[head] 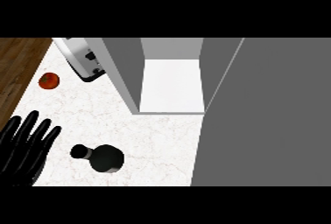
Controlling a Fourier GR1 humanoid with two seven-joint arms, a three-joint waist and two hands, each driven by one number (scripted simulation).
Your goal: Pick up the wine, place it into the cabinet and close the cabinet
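A dark wine bottle (101, 157) stands upright on the white marble counter (155, 131), seen from above with its neck toward the left. My left hand (26, 146) rests open at the lower left edge, fingers up, a short way left of the bottle and not touching it. The cabinet (171, 83) stands open at the back, its white shelf bare, and its grey door (265, 113) swings out along the right side. My right hand shows nowhere.
A toaster (82, 59) sits at the back left beside the cabinet's left wall. A red tomato (49, 80) lies near the counter's left edge, with wooden floor (16, 74) beyond it.
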